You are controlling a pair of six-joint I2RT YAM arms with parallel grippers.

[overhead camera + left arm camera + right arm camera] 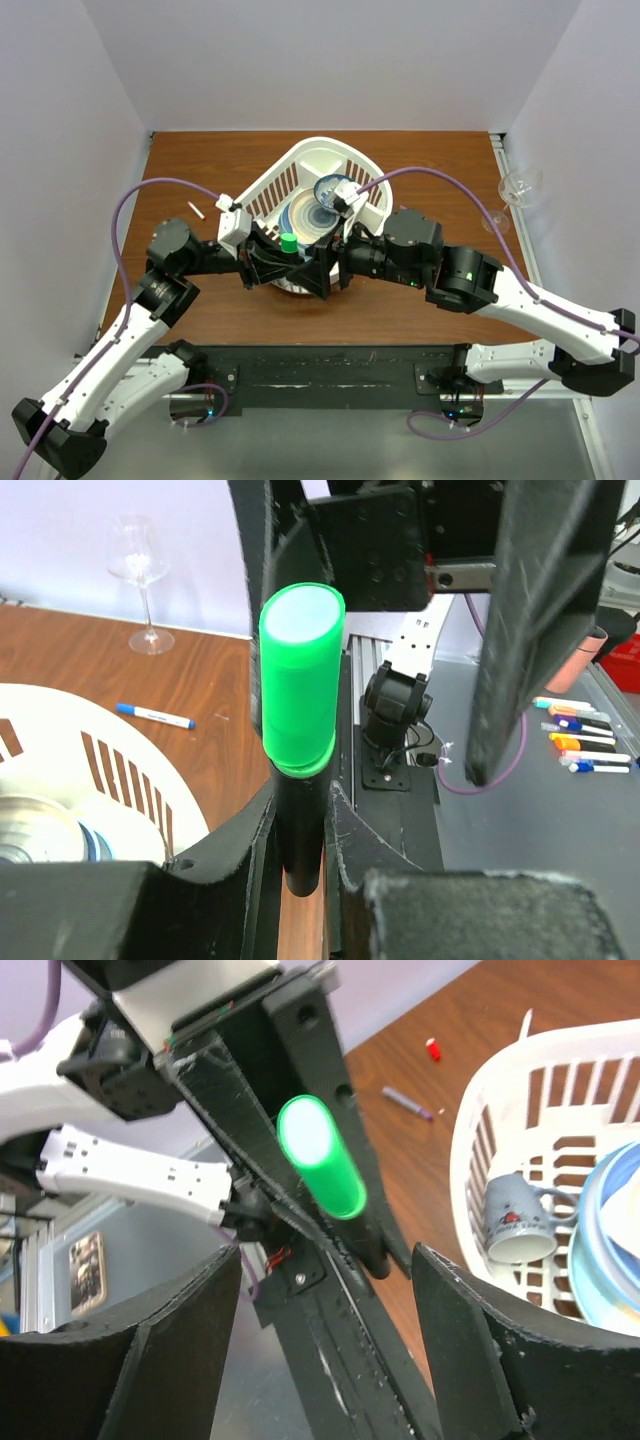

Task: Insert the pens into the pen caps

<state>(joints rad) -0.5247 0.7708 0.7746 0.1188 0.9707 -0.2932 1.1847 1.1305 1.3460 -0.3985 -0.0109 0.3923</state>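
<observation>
- Left of basket (268,188): white pen (197,209), purple pen (408,1103), red cap (433,1049) loose on table (180,160). I judge these as work left.
- Left gripper (300,820): fingers clamped on black marker (372,1250), held above near rim of basket.
- Green cap (298,680) seated on marker. I rate this pair done.
- Right gripper (325,1290): fingers wide apart, empty, flanking cap.
- Room: grippers tip to tip, basket close below. Wine glass (520,185) at far right edge, well apart.
</observation>
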